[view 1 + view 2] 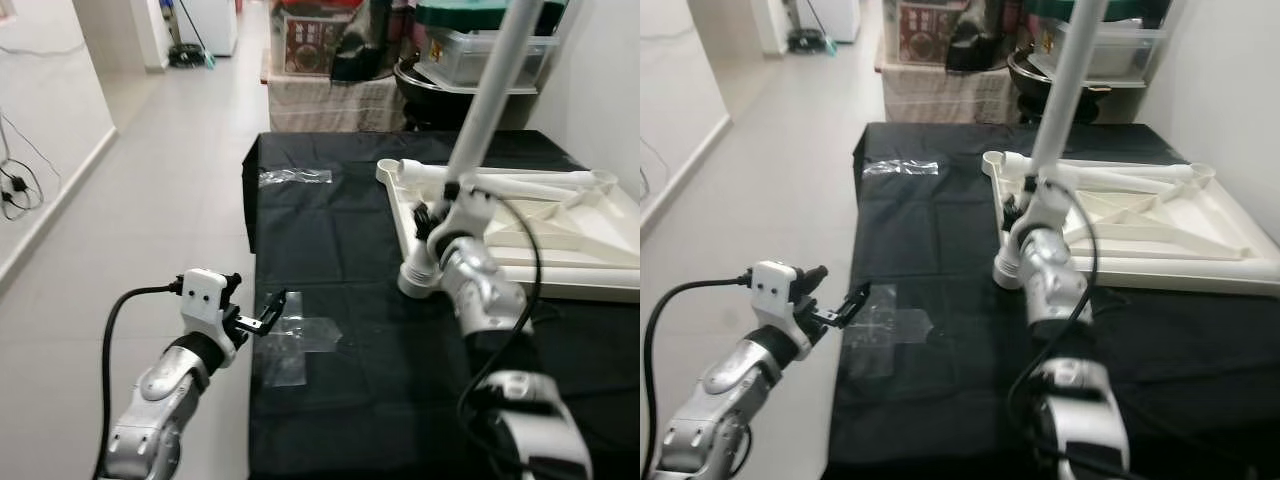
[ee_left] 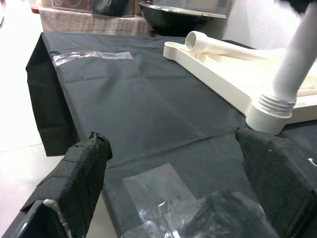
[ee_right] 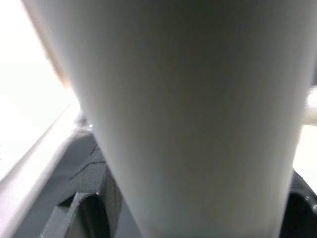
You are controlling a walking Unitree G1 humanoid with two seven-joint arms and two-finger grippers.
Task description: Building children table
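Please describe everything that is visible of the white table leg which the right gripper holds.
The table leg is a long, round, white tube, plastic by its look. It stands tilted in the near corner socket of the upside-down tabletop, with ridged threads showing at its base. The right gripper is closed around its lower part. Its top runs out of the picture.

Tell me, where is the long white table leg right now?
The table leg stands tilted in the near-left corner socket of the upside-down white tabletop on the black cloth, held by the right claw.
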